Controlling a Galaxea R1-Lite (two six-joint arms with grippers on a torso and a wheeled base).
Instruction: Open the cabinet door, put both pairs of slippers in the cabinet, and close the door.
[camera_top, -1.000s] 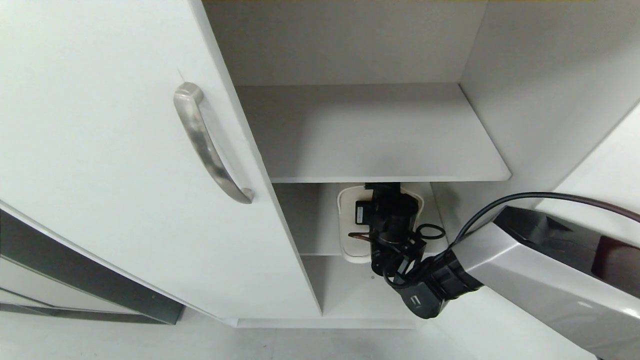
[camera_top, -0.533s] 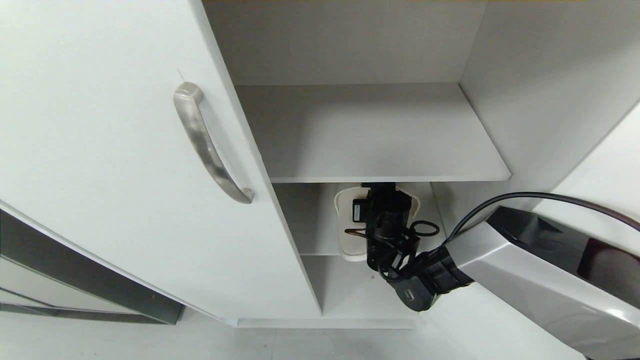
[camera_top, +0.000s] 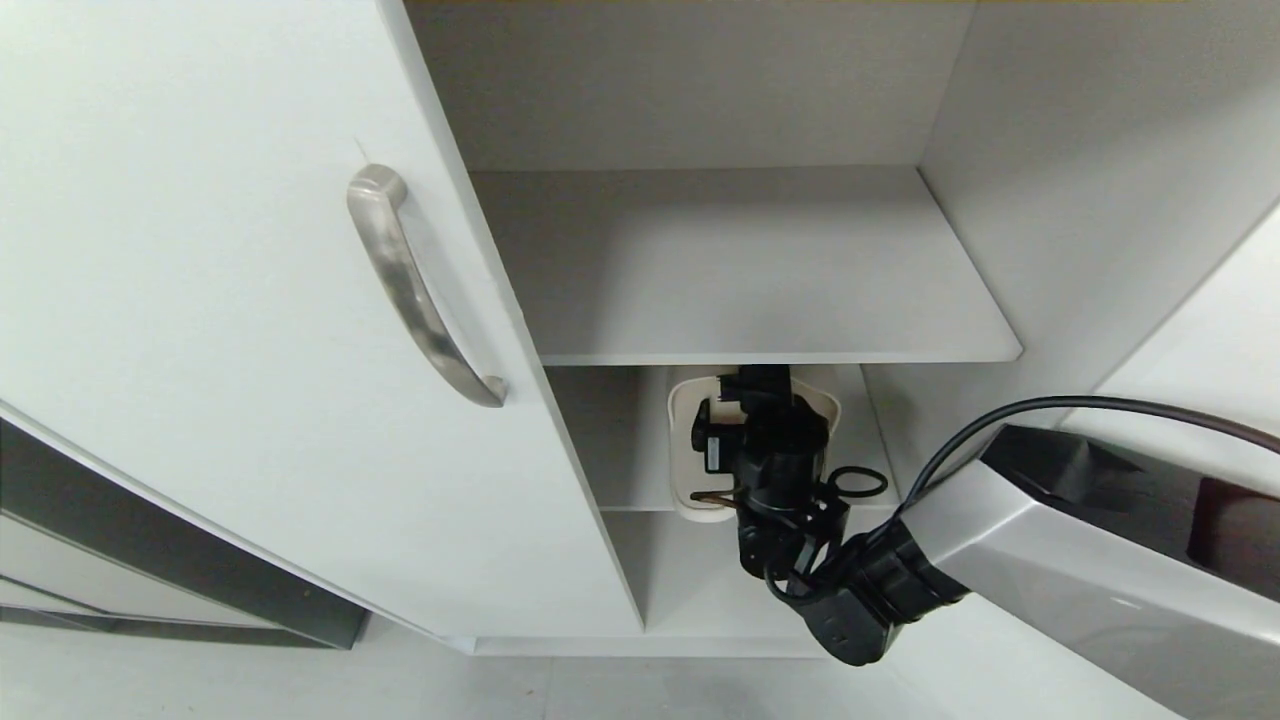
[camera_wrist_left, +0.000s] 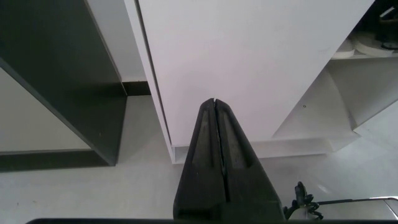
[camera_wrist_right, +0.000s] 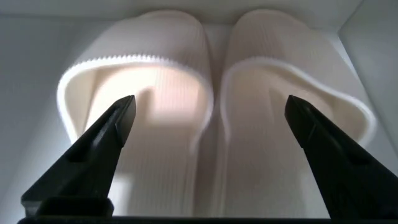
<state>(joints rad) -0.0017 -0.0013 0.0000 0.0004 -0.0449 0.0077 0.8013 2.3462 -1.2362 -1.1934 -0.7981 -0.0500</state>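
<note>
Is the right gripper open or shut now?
Open. The right gripper has its fingers wide apart, in front of the cream slippers.

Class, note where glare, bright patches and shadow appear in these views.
Head view: glare streaks the curved brushed-metal door handle; shadow covers the back of the white upper shelf. Right wrist view: a bright patch lies inside one of the cream ribbed slippers, while the black right hand reads dark before them.

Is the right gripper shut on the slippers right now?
No, the right gripper has its fingers wide apart in the right wrist view, one at each side of the cream slippers.
</note>
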